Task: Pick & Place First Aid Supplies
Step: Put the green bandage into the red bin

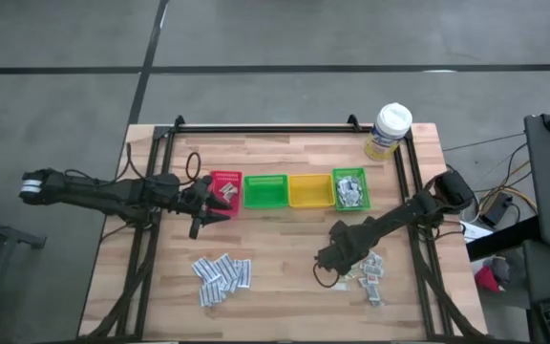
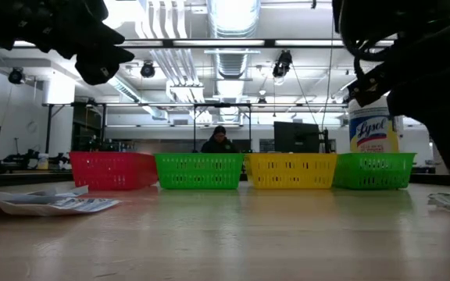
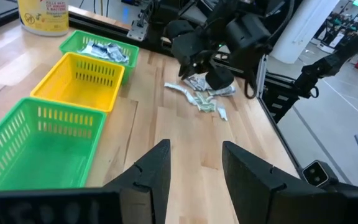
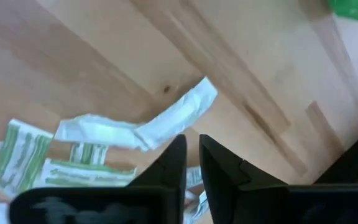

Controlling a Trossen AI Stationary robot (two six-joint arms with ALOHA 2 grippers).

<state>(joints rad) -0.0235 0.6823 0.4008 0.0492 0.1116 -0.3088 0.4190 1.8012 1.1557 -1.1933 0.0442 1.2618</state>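
Observation:
First aid supplies lie in two heaps on the wooden table: white-blue sachets [image 1: 222, 275] at the near left, and pale green and white ones [image 1: 370, 272] at the near right. More fill the far-right green bin [image 1: 350, 188]. My right gripper [image 1: 332, 258] points down over the near-right heap's left side. Its fingers [image 4: 192, 162] stand a narrow gap apart with nothing between them. A white strip sachet [image 4: 166, 121] lies just beyond one fingertip. My left gripper [image 3: 194, 155] hovers open and empty by the red bin [image 1: 225, 191].
Red, green [image 1: 265, 191], yellow [image 1: 309, 190] and green bins stand in a row across the table's middle. A yellow wipes tub [image 1: 390, 131] stands at the far right corner. A black frame rail [image 1: 265, 128] runs along the far edge. A person [image 2: 219, 140] sits beyond the table.

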